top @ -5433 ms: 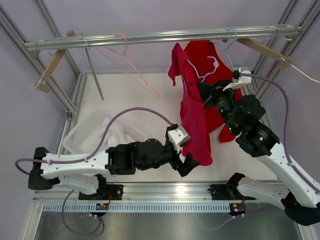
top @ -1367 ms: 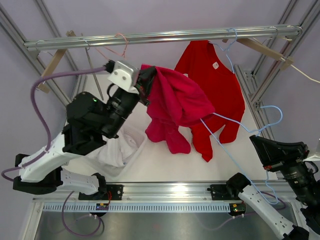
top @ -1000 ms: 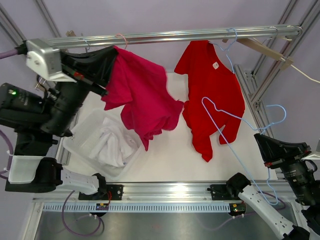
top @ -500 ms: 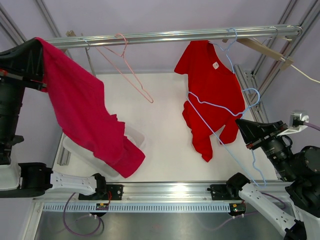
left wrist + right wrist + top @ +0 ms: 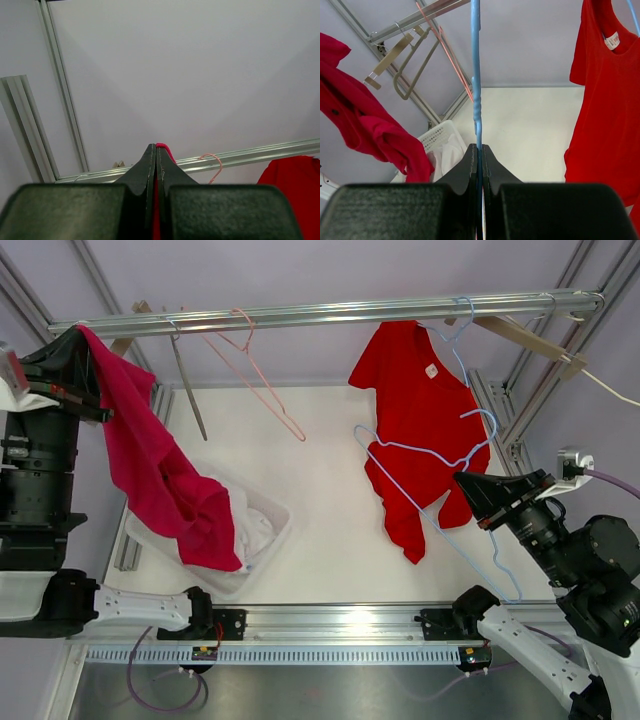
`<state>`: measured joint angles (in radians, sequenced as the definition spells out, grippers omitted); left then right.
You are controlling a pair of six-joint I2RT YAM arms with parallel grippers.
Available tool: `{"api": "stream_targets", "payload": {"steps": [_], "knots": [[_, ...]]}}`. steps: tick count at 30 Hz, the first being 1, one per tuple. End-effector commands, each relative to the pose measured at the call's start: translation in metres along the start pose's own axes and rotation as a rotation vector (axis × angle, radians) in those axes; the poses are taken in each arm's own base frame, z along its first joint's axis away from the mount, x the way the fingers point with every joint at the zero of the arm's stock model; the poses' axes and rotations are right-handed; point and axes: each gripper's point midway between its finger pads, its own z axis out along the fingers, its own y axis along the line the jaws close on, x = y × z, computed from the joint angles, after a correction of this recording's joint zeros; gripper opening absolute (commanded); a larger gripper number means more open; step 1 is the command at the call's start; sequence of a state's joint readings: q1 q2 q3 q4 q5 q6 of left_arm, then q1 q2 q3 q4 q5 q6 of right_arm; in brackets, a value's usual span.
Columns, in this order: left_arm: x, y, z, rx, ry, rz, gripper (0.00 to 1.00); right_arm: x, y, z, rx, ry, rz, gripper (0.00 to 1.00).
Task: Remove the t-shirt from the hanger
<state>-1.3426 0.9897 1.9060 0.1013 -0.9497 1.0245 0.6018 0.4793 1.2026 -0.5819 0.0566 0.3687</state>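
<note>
While the left gripper (image 5: 156, 150) pinches the t-shirt (image 5: 150, 470), the right gripper (image 5: 479, 150) clamps the hanger (image 5: 476, 75).

We saw plain lilac-grey walls (image 5: 330, 270) behind an aluminium frame (image 5: 490, 390), its horizontal rail (image 5: 330, 313) crossing the top with a wooden hanger (image 5: 525, 338) at its right end. Below lay a white tabletop (image 5: 330, 530), evenly lit, edged by a slotted metal track (image 5: 340, 618) nearest us.

Matt cloth t-shirt (image 5: 150, 470), glossy wire hanger (image 5: 476, 100), brushed metal rail (image 5: 330, 313).
</note>
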Motion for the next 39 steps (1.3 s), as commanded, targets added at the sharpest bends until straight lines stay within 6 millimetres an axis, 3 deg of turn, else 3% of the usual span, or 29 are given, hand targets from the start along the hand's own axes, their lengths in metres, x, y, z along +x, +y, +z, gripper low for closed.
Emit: {"api": "stream_targets", "payload": {"steps": [1,3,4,5,6,7,8,9,10,14,21,22,24,28,31,32,34,38,39], "knots": [[0.009,0.007,-0.006,-0.039,-0.009,0.099,0.00,-0.005,0.010,0.010,-0.051,-0.017,-0.013,0.00],[0.021,0.008,-0.011,-0.061,0.009,0.097,0.00,0.000,0.009,0.014,-0.048,0.000,-0.014,0.00],[0.028,0.018,-0.018,-0.072,0.016,0.079,0.00,0.003,0.008,0.018,-0.045,0.014,-0.014,0.00],[0.054,-0.003,-0.025,-0.044,0.053,0.111,0.00,0.008,0.006,0.021,-0.039,0.024,-0.015,0.00],[0.068,-0.004,-0.032,-0.045,0.074,0.100,0.00,0.009,0.006,0.023,-0.039,0.024,-0.016,0.00],[0.080,0.010,-0.043,-0.060,0.090,0.066,0.00,0.012,0.003,0.027,-0.028,0.033,-0.020,0.00],[0.098,0.009,-0.052,-0.071,0.132,0.034,0.00,0.014,0.002,0.030,-0.027,0.037,-0.023,0.00],[0.126,-0.007,-0.062,-0.051,0.172,0.077,0.00,0.014,0.002,0.032,-0.024,0.039,-0.023,0.00],[0.137,0.004,-0.072,-0.072,0.184,0.000,0.00,0.018,0.002,0.037,-0.025,0.051,-0.025,0.00],[0.193,-0.010,-0.102,-0.041,0.333,-0.038,0.00,0.020,0.003,0.048,-0.031,0.054,-0.023,0.00],[0.259,-0.023,-0.143,-0.103,0.490,-0.196,0.00,0.035,0.003,0.067,-0.049,0.091,-0.017,0.00],[0.269,-0.030,-0.149,-0.136,0.503,-0.319,0.00,0.039,0.003,0.072,-0.047,0.107,-0.017,0.00],[0.289,-0.028,-0.164,-0.147,0.540,-0.340,0.00,0.039,0.003,0.077,-0.049,0.111,-0.025,0.00],[0.323,-0.047,-0.182,-0.189,0.583,-0.470,0.14,0.032,0.004,0.089,-0.043,0.093,-0.031,0.00],[0.341,-0.049,-0.191,-0.265,0.621,-0.480,0.18,0.029,0.007,0.098,-0.051,0.088,-0.029,0.00],[0.348,-0.040,-0.197,-0.285,0.640,-0.415,0.20,0.027,0.009,0.101,-0.059,0.082,-0.027,0.00],[0.359,-0.037,-0.203,-0.366,0.651,-0.444,0.24,0.026,0.010,0.108,-0.059,0.078,-0.027,0.00],[0.388,-0.030,-0.223,-0.446,0.713,-0.380,0.31,0.023,0.006,0.126,-0.025,0.094,-0.062,0.00],[0.395,-0.029,-0.228,-0.455,0.721,-0.363,0.31,0.027,-0.003,0.137,0.025,0.111,-0.075,0.00]]}}
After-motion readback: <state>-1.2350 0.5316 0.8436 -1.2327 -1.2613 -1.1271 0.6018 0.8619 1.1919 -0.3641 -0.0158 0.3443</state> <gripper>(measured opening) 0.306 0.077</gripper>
